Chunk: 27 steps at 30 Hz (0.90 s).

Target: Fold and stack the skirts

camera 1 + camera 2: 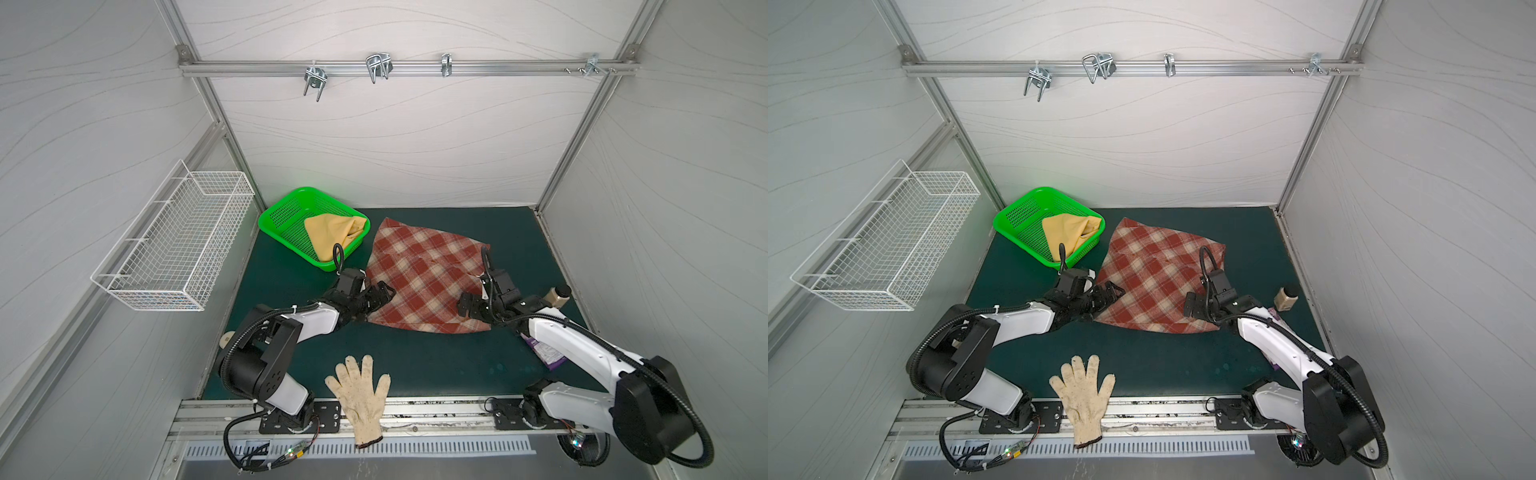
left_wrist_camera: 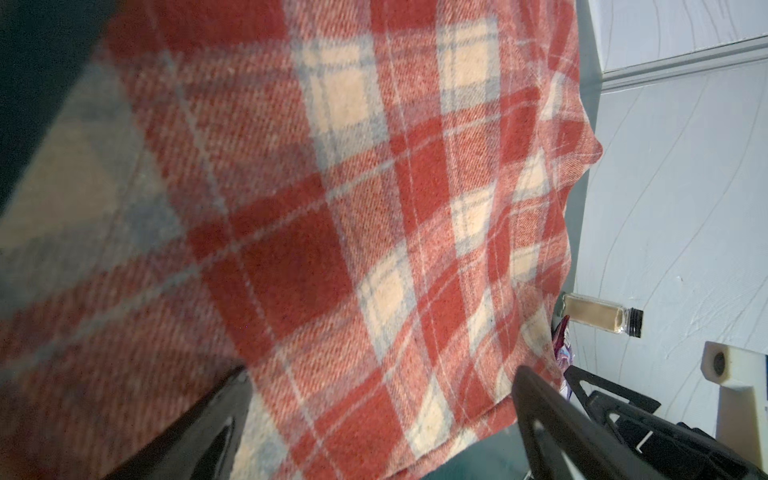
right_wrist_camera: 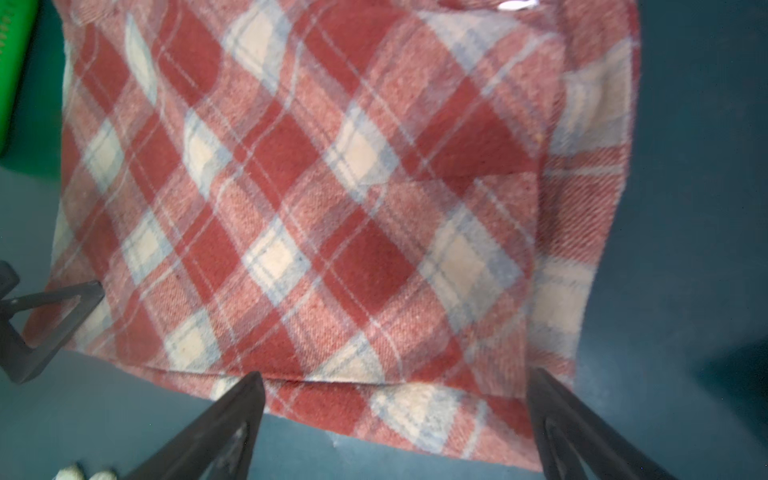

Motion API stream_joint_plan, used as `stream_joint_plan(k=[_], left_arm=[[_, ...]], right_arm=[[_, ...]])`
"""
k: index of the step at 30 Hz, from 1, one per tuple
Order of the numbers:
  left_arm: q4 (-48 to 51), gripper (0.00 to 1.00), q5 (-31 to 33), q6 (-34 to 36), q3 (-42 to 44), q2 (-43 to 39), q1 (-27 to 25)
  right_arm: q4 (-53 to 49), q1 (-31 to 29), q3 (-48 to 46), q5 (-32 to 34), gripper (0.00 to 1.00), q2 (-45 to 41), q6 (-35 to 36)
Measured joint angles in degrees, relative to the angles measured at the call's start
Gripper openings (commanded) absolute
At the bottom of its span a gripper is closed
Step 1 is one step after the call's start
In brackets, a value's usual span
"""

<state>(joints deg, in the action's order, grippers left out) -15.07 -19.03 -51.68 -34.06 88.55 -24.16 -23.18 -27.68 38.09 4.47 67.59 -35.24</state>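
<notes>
Top views, stock taken from front edge to back wall.

- One off-white knitted work glove (image 1: 359,399), lying flat, its cuff overhanging the aluminium front rail (image 1: 436,415).
- One dark green mat (image 1: 415,361), matte, covering the tabletop.
- One purple printed packet (image 1: 550,355), partly hidden under the right arm.
- Two grippers. The left gripper (image 1: 380,293) is at the near-left corner of the plaid skirt (image 1: 424,278), and the right gripper (image 1: 467,309) is at its near-right corner. Both pairs of jaws are spread wide and clasp nothing.
- The plaid skirt, one item: rust-red and cream, woolly twill, roughly trapezoid. It is spread flat mid-mat with a crease toward its far side.
- One small glass jar (image 1: 559,296) with beige contents and a dark cap, upright near the skirt's right edge.
- One green plastic basket (image 1: 282,216), perforated, rectangular with rounded corners, in the far-left corner of the mat.
- One mustard-yellow skirt (image 1: 332,235), smooth cloth, bunched inside that basket.
- One white wire basket (image 1: 174,237), hung on the left wall.
- Four metal hooks (image 1: 378,66) on the back wall's aluminium crossbar.
- Walls (image 1: 415,145): pale panels with wavy grey lines, aluminium-framed.
</notes>
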Motion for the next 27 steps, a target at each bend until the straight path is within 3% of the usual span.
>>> stream_joint_plan(k=[7, 23, 26, 27], left_arm=[[-0.3, 0.99, 0.0, 0.0, 0.0, 0.1, 0.0], [-0.3, 0.98, 0.0, 0.5, 0.0, 0.1, 0.4], [-0.3, 0.98, 0.0, 0.5, 0.0, 0.1, 0.4], [-0.3, 0.98, 0.0, 0.5, 0.0, 0.1, 0.5]], right_arm=[[2.0, 5.1, 0.0, -1.4, 0.95, 5.8, -0.1], [7.4, 6.1, 0.5, -5.0, 0.86, 12.1, -0.3], [8.0, 6.2, 0.5, -5.3, 0.78, 12.3, -0.3], [8.3, 6.3, 0.5, -5.4, 0.70, 12.4, -0.4]])
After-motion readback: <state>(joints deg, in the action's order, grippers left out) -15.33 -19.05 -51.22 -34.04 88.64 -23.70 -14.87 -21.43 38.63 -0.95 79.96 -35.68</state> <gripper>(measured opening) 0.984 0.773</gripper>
